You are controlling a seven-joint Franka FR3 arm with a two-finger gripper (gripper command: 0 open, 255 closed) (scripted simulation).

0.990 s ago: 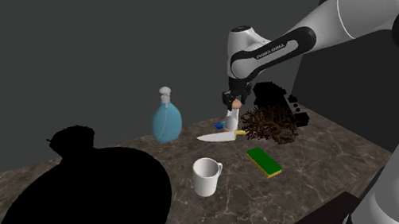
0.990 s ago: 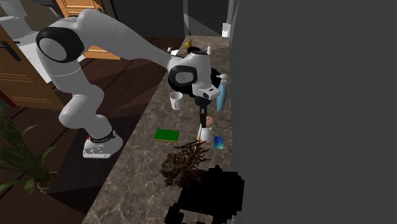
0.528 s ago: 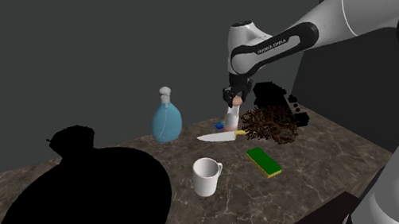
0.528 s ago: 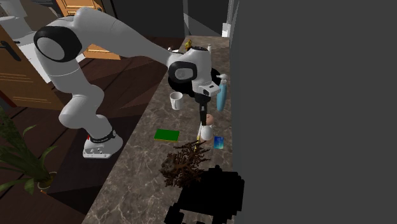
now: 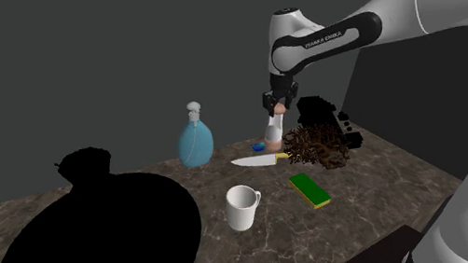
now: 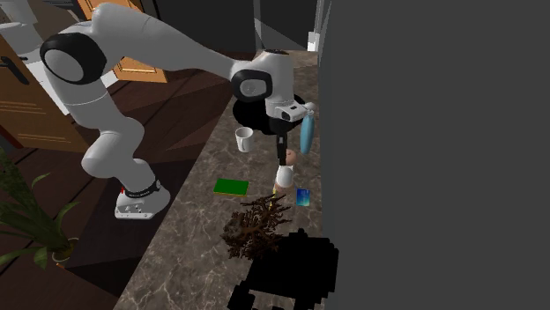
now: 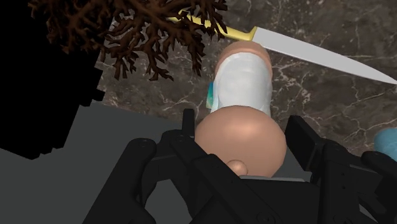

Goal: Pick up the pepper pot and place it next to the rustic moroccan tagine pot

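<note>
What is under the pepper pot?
Below the pepper pot lies the marbled counter. A knife lies just past it, and something blue peeks out beside it. The spot right beneath its base is covered by the pot itself.

The black gripper (image 5: 279,102) clasped the pale pepper pot (image 5: 273,133) by its top, just beside a brown twig tangle (image 5: 316,146), a knife (image 5: 255,160) lying close by on the marbled counter (image 5: 372,191).

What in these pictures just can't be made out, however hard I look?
Underside of the pepper pot: wrist view, hidden behind its own body.
Handle of the knife: wrist view, partly under the brown twigs.
The small blue box: shoulder view, partly behind the pepper pot.
The big black shape: shoulder view, flat black, no surface detail.
</note>
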